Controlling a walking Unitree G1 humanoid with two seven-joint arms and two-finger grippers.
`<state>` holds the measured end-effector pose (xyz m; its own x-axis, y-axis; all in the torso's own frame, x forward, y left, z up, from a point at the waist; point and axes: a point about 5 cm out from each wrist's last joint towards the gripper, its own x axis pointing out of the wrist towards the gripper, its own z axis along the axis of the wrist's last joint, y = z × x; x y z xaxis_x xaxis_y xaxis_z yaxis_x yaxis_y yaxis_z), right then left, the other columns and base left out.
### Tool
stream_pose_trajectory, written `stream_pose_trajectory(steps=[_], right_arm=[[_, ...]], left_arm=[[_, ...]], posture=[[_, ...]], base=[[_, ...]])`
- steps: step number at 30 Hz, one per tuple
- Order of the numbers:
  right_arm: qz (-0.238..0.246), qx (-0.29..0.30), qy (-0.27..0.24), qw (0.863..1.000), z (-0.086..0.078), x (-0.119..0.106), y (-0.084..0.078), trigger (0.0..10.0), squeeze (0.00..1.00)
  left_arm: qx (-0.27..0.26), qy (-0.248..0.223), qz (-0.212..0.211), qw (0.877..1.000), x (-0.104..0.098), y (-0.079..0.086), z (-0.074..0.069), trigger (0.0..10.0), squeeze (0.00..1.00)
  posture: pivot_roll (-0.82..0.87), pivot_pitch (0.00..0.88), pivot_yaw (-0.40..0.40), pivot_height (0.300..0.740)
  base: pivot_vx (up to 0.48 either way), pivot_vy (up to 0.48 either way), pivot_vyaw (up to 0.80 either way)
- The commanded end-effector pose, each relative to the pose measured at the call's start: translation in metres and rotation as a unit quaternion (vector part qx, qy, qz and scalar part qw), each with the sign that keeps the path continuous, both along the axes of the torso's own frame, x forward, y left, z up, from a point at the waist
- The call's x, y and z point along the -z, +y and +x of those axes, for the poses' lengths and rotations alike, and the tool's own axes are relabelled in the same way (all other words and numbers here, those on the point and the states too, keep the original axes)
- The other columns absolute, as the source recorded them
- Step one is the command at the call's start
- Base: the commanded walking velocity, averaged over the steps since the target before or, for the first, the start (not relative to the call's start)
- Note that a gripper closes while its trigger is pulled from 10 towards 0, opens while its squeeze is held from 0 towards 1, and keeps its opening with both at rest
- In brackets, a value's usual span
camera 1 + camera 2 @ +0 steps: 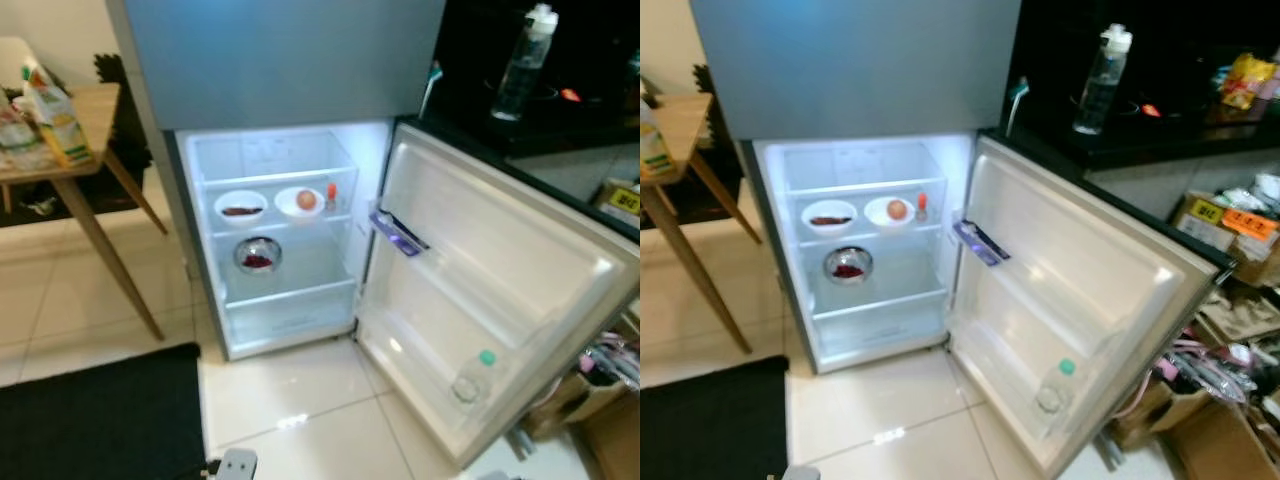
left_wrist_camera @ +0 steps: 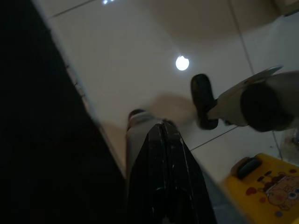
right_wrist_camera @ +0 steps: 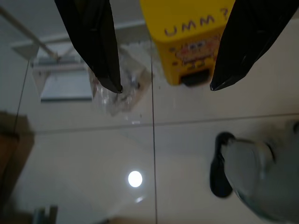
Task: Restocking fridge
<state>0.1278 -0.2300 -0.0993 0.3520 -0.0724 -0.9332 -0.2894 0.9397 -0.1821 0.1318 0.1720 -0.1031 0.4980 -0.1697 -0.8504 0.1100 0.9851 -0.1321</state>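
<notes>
Fridge [image 1: 290,240] door [image 1: 490,290] wide open; bowls [image 1: 241,208] on lit shelf.

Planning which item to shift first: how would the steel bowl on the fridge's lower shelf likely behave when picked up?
The steel bowl looks rigid, shiny and smooth, so probably slippery for the fingers. It holds red food, uncovered, so tilting may spill it. Its rounded base could rock if pushed.

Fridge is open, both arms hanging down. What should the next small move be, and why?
Probably turn to fetch an item: the fridge door already stands wide open, the shelves hold just two white bowls, a steel bowl and little else, and the left gripper and right gripper carry nothing, pointing at the floor.
</notes>
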Motion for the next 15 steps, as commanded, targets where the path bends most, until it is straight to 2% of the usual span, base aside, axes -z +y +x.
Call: stream_pose_trajectory(steps=[1, 11, 15], right_arm=[[-0.004, -0.003, 0.0, 1.0, -0.0013, 0.0003, -0.0003, 10.0, 0.0], [-0.012, -0.01, 0.01, 1.0, -0.0081, 0.0016, -0.0039, 10.0, 0.0], [-0.03, -0.021, 0.018, 0.999, -0.0093, 0.0014, -0.0072, 10.0, 0.0]], left_arm=[[0.003, 0.003, 0.007, 1.0, 0.0, 0.0044, -0.0007, 10.0, 0.0], [0.016, 0.004, 0.008, 1.0, -0.0006, 0.0031, 0.0015, 10.0, 0.0], [0.006, -0.004, 0.015, 1.0, -0.0015, 0.0049, 0.0035, 10.0, 0.0]], posture=[[-0.11, 0.0, -0.028, 0.735], [-0.11, 0.0, -0.021, 0.735], [-0.11, 0.0, -0.021, 0.735]], base=[[0.0, -0.472, 0.0], [0.0, -0.472, 0.0], [0.0, 0.0, 0.0]])
